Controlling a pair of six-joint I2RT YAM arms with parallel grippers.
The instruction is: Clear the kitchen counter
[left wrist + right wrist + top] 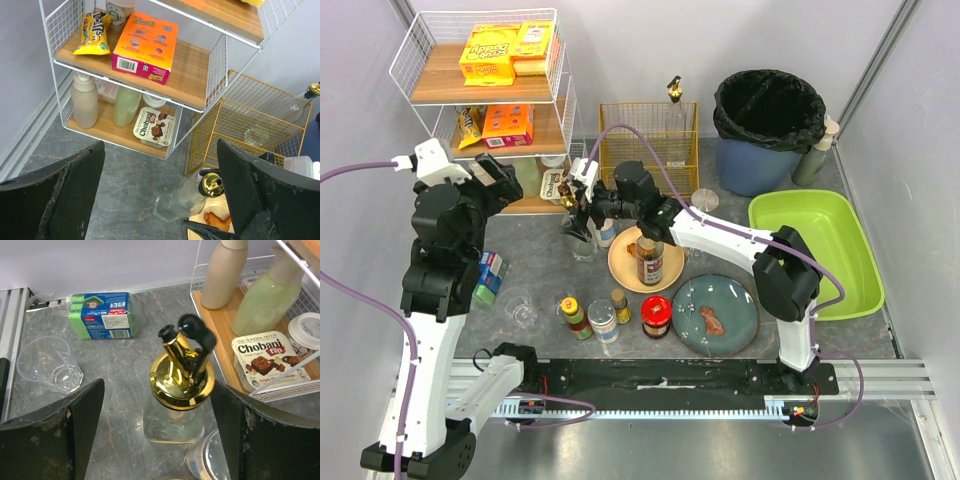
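The kitchen counter (535, 268) is a dark grey mottled surface with several items on it. A clear glass bottle (175, 422) with a gold pourer cap (182, 375) stands upright on it next to the white wire rack (480, 100). My right gripper (157, 385) is open, with one finger on each side of the bottle's cap and not touching it. It shows in the top view (578, 218) over the bottle (582, 243). My left gripper (160, 150) is open and empty, raised in front of the rack in the top view (505, 185). The bottle also shows below it (182, 202).
A beige plate (625, 268) holds a sauce bottle (649, 262). A blue plate (730, 300), a red-lidded jar (656, 315), small jars (578, 317), a sponge pack (100, 315) and a clear cup (47, 365) stand nearby. A gold wire basket (648, 135), a blue bin with a black liner (768, 125) and a lime-green tray (820, 250) are to the right.
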